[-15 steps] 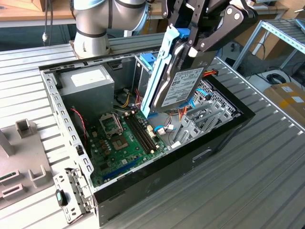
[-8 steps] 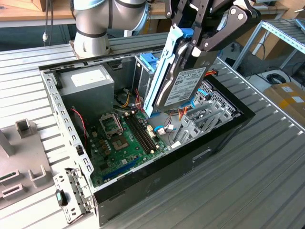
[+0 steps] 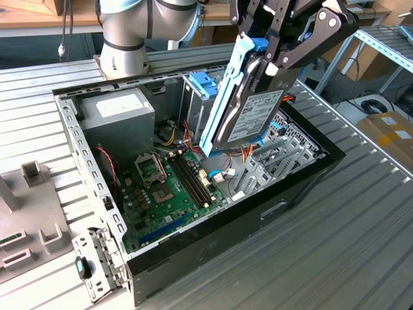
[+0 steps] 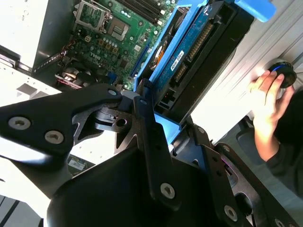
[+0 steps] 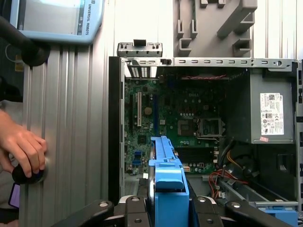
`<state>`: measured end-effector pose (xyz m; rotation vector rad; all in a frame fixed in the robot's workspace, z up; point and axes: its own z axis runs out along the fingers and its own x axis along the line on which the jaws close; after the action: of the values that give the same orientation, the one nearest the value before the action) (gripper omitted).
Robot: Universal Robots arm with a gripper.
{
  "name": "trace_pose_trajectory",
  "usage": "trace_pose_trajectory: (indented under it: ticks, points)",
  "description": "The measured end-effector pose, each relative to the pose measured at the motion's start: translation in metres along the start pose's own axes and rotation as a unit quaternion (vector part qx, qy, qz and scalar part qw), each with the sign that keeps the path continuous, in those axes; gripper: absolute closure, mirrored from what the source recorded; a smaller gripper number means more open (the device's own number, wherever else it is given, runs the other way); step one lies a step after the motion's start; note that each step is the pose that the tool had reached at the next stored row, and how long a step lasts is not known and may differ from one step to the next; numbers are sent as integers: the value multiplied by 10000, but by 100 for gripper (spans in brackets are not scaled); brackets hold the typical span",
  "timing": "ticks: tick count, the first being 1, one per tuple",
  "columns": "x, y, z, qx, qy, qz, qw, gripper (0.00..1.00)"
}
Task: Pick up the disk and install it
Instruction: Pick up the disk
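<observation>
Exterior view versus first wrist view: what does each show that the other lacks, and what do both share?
Exterior view: the arm's base joint and the labelled face of the disk. First wrist view: a person's hand on a dark knob, and a teach pendant. Both: the open computer case, motherboard, power supply, and the disk in the end effector.

The disk (image 3: 253,115) has a dull grey metal body with a paper-looking label. It is edged by a carrier rail (image 3: 222,97) of smooth, bright blue plastic, and the end effector (image 3: 263,57) clasping it is matt black with small silvery screw heads. The surface (image 3: 361,219) is ribbed pale metal with a soft sheen, while the computer case (image 3: 245,226) is glossy black outside and bare perforated sheet metal inside, around a green circuit board (image 3: 171,194) and a matt grey metal box (image 3: 119,113) with a white label.
</observation>
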<state>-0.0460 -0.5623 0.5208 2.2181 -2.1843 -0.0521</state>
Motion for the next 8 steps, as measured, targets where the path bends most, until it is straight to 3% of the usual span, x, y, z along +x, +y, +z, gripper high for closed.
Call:
trace_pose_trajectory:
  ticks: [8]
  points:
    - [1,-77,0,0,0,0,10000,63]
